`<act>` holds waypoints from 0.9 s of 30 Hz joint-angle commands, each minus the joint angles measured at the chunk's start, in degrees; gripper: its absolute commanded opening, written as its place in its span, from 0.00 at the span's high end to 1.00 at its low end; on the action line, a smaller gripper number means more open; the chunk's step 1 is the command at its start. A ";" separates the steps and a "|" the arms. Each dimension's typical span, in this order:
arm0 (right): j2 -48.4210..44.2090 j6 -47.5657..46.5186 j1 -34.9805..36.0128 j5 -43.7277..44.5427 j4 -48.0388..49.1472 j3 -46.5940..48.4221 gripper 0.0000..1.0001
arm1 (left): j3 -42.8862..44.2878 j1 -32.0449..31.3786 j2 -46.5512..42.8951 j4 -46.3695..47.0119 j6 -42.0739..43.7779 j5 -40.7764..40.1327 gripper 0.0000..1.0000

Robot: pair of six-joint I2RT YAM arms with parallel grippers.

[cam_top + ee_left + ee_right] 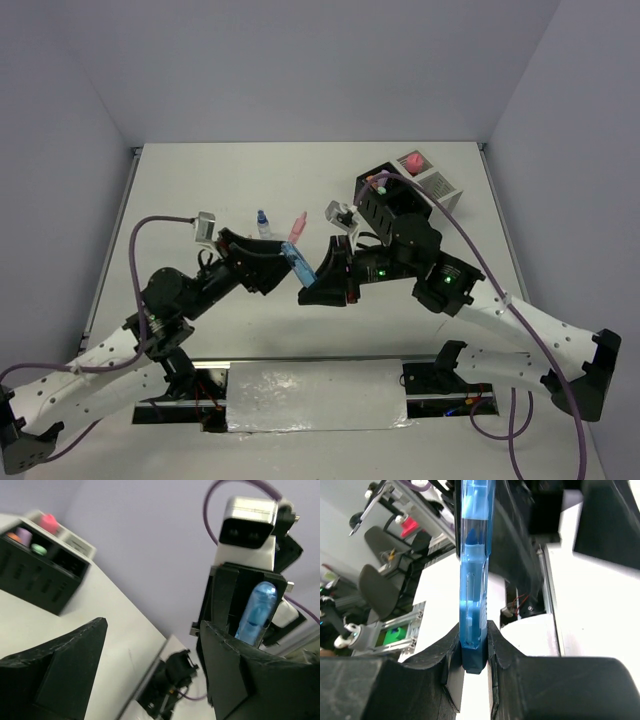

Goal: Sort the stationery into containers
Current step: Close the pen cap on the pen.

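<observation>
My right gripper [474,655] is shut on the dark end of a translucent blue highlighter [475,580], which stands up between its fingers. From above, the blue highlighter [297,264] hangs over the table's middle between the two arms. My right gripper [312,283] holds its lower end, and my left gripper [283,262] sits just left of it. The left gripper [155,675] is open with nothing between its fingers; the blue highlighter [256,612] shows beyond its right finger. The black container [385,205] and the white container [438,187] stand at the back right.
A small blue-capped bottle [263,222] and a pink highlighter [297,227] lie behind the grippers. The black container [40,580] holds purple, green and orange pieces. A pink piece [411,161] sits in the white container [75,542]. A foil-covered strip [315,395] runs along the near edge.
</observation>
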 commanded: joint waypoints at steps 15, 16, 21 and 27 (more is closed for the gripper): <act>-1.73 0.98 -0.92 -2.89 5.65 -2.35 1.00 | 7.57 0.30 -10.60 0.03 21.28 8.24 0.10; -1.73 0.54 -0.83 -2.98 5.30 -2.35 1.00 | 8.62 0.30 -9.53 -1.72 21.11 7.80 0.10; -1.90 -1.04 -0.39 -3.69 3.99 -1.22 1.00 | 13.56 0.30 -3.47 -3.68 17.95 6.99 0.18; -1.55 -2.80 -0.30 -4.56 3.28 0.28 1.00 | 13.48 0.39 -0.30 0.54 14.69 10.96 0.33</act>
